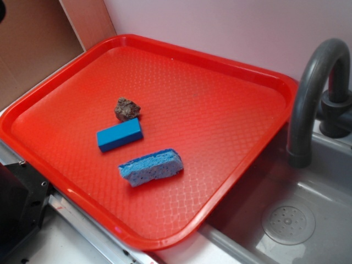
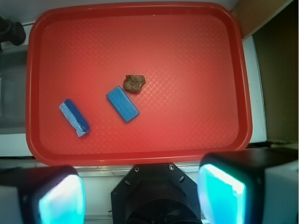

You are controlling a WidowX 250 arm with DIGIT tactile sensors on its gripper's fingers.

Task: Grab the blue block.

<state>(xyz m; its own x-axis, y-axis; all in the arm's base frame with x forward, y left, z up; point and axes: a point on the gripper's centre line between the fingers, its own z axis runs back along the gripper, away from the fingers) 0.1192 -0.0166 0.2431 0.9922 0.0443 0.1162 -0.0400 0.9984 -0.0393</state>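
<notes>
The blue block point(image 1: 120, 134) is a smooth bright-blue brick lying flat on the red tray point(image 1: 220, 82), left of centre. In the wrist view the blue block point(image 2: 122, 104) lies diagonally near the middle of the tray point(image 2: 196, 56). My gripper point(image 2: 142, 196) is open and empty, high above, over the tray's near edge. Its two cyan pads point(image 2: 63, 198) stand wide apart at the bottom of the wrist view. The gripper does not show in the exterior view.
A brown lumpy rock point(image 1: 127, 109) sits just beyond the block and shows beside it in the wrist view point(image 2: 134, 83). A paler porous blue sponge point(image 1: 151, 166) lies nearer the tray's front, at the left in the wrist view point(image 2: 74, 117). A grey sink point(image 1: 286, 220) with a faucet point(image 1: 313, 93) is to the right.
</notes>
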